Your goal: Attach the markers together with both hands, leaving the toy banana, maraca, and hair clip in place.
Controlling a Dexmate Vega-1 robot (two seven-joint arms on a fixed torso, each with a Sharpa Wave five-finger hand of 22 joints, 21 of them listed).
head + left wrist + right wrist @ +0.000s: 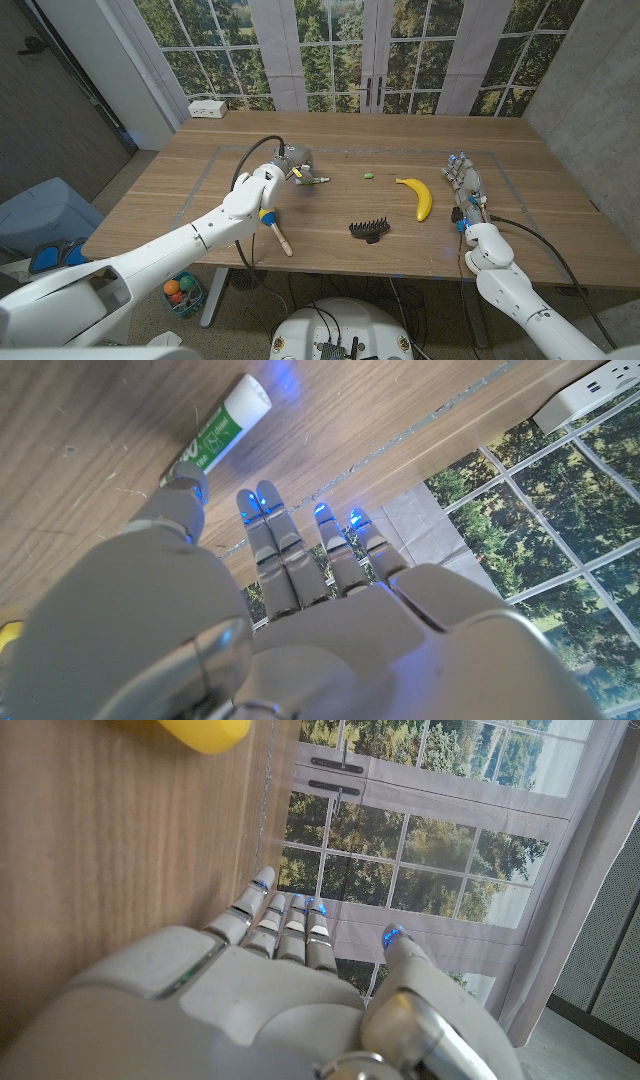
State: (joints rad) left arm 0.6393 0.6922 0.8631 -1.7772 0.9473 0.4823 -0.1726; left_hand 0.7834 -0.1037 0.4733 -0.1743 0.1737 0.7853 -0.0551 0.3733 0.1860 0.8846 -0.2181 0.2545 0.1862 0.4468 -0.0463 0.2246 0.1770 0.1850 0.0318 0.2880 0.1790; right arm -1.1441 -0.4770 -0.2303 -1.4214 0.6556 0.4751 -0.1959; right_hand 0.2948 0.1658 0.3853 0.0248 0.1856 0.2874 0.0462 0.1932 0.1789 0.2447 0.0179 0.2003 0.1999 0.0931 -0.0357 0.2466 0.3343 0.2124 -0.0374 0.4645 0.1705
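Left hand (296, 165) hovers over the far-left middle of the table (330, 130), its fingers (300, 540) straight and side by side, while its thumb presses against a marker (215, 432) lying on the wood just beside it; whether that is a true pinch or only a touch, I cannot tell. That marker, white-ended with a green label, looks light, stiff and smooth, so it would likely roll or skid under a loose touch; the barrel's middle seems the safest hold, leaving the end bare for joining. In the left wrist view its long axis runs diagonally, the plain rear end pointing away from the thumb. A small green piece (369, 175), perhaps a cap or the 2nd marker seen end-on, lies apart toward the centre, too small to judge. Outward from there sit the banana (419, 197), the black hair clip (368, 230) nearer the front edge, and the maraca (275, 229) by the left forearm. Right hand (466, 190) stands at the right, fingers together, holding nothing.
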